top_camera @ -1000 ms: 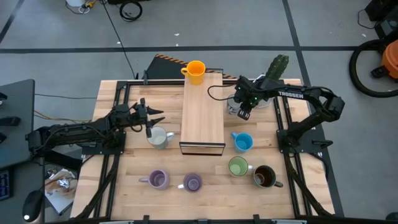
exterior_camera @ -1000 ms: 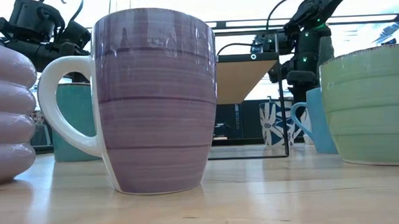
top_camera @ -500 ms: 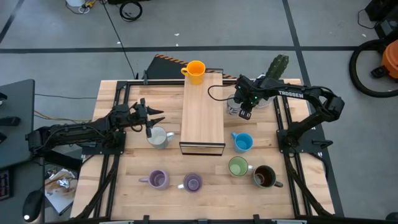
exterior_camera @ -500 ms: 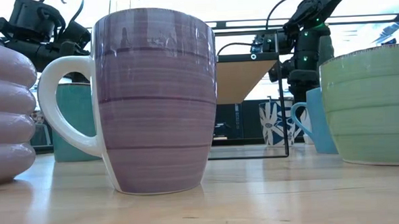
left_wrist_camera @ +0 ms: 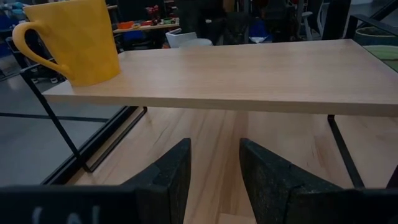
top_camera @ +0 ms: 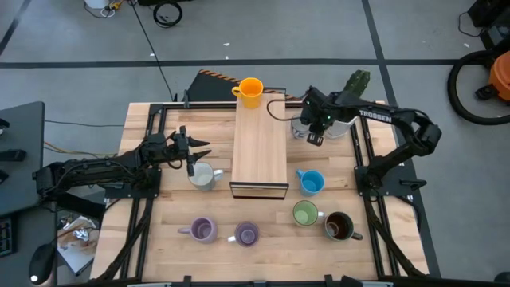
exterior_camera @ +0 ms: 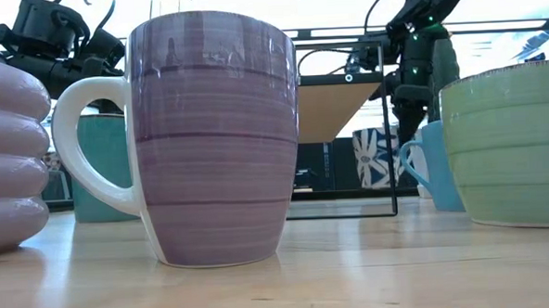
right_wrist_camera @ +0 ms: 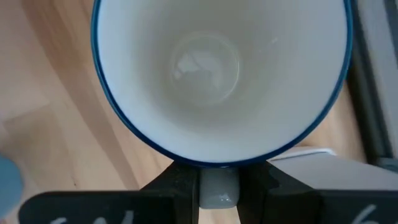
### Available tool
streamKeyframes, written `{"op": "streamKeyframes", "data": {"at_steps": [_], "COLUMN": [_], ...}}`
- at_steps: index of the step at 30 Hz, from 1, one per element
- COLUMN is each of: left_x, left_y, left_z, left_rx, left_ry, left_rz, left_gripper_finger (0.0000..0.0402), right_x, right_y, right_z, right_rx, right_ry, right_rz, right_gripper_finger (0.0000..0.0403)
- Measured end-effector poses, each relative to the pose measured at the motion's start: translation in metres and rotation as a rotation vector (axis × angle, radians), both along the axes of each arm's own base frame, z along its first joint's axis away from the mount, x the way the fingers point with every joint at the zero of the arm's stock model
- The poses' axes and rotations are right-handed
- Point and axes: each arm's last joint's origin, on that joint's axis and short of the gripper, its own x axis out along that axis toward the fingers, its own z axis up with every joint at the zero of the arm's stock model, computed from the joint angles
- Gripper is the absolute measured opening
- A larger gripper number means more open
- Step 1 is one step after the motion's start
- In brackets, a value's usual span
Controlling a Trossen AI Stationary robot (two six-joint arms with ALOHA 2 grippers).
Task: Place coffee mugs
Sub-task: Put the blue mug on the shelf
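My right gripper [top_camera: 311, 134] is shut on the white patterned mug [top_camera: 300, 127], beside the wooden riser [top_camera: 260, 147]; the low view shows this blue-flowered mug [exterior_camera: 375, 157] off the tabletop. An orange mug [top_camera: 250, 91] stands on the riser's far end. My left gripper [top_camera: 191, 163] hovers open just above a pale mug [top_camera: 205, 176] left of the riser. Standing on their bases on the table are a blue mug [top_camera: 311, 182], a green mug [top_camera: 304, 214], a dark brown mug [top_camera: 338, 226] and two purple mugs [top_camera: 202, 230] [top_camera: 246, 234]. My right gripper [right_wrist_camera: 217, 182] pinches the patterned mug's handle [right_wrist_camera: 217, 191] between its two fingers, just outside the blue rim. It comes from above, looking down into the white inside [right_wrist_camera: 217, 68]. The mug hangs upright, lifted clear of the table.
A white pot with a green cactus [top_camera: 356, 86] stands at the far right, close behind my right arm. The riser's top is bare wood except for the orange mug [left_wrist_camera: 74, 40]. Black frame rails [top_camera: 147, 199] run along both table sides.
My right gripper has risen and drifted slightly toward the far edge, carrying the patterned mug with it. The mug stood on the table a second ago and now hangs clear above it.
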Motion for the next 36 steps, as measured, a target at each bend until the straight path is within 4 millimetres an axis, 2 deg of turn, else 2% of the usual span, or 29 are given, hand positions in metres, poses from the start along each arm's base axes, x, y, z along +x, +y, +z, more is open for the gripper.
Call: {"op": "streamKeyframes", "data": {"at_steps": [8, 17, 22, 25, 33, 36], "left_x": [0.0, 0.0, 0.0, 0.0, 0.0, 0.0], "left_y": [0.0, 0.0, 0.0, 0.0, 0.0, 0.0], "left_z": [0.0, 0.0, 0.0, 0.0, 0.0, 0.0], "left_rx": [0.002, -0.002, -0.001, -0.008, -0.023, -0.025], "left_ry": [0.001, 0.0, 0.0, -0.003, -0.007, -0.003], "left_rz": [0.0, 0.0, 0.0, 0.001, 0.003, 0.003], "left_gripper_finger": [0.0142, 0.0142, 0.0142, 0.0142, 0.0142, 0.0142], "right_x": [0.001, -0.009, -0.007, 0.002, 0.048, 0.059], "right_y": [-0.01, -0.018, -0.02, -0.023, -0.044, -0.052], "right_z": [0.043, 0.086, 0.109, 0.118, 0.128, 0.131], "right_rx": [-0.062, -0.111, -0.165, -0.183, -0.13, -0.118], "right_ry": [-0.025, -0.023, -0.077, -0.103, -0.087, -0.069], "right_rz": [0.067, 0.044, 0.065, 0.09, 0.192, 0.219], "right_gripper_finger": [0.0072, 0.0072, 0.0072, 0.0072, 0.0072, 0.0072]}}
